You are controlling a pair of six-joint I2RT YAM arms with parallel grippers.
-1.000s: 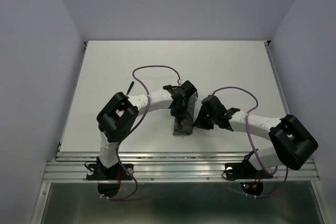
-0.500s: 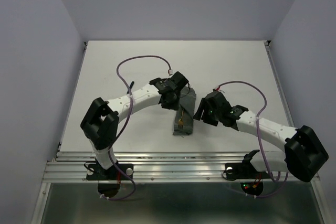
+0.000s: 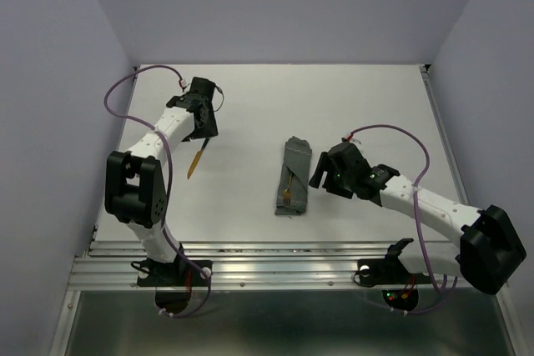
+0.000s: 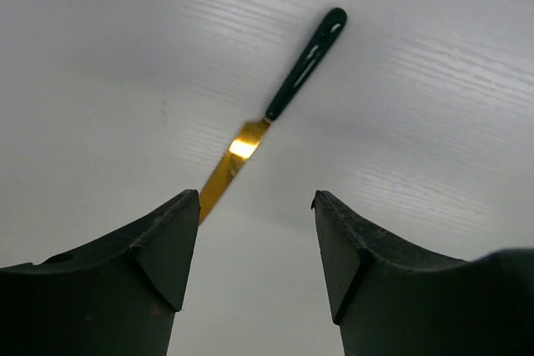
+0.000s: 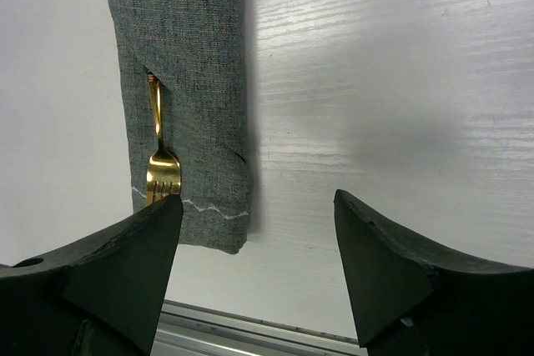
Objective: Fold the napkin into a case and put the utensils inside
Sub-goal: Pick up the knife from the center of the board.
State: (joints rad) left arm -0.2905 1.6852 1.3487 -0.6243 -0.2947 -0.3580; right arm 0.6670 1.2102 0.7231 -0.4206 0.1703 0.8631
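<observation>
- Left gripper (image 4: 256,206): jaws spread, gap between them bare.
- Knife (image 4: 269,112): dark green handle, gold blade, flat on white table (image 4: 434,122), just ahead of the fingertips, lying aslant.
- Blade end meets the tip of the finger (image 4: 158,248) at the view's left; contact unclear.
- Handle points away from the hand.

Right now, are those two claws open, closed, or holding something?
Left claw: open, empty, near a gold utensil lying on the table.
Right claw: open, empty, beside the case with a fork tucked in.
</observation>
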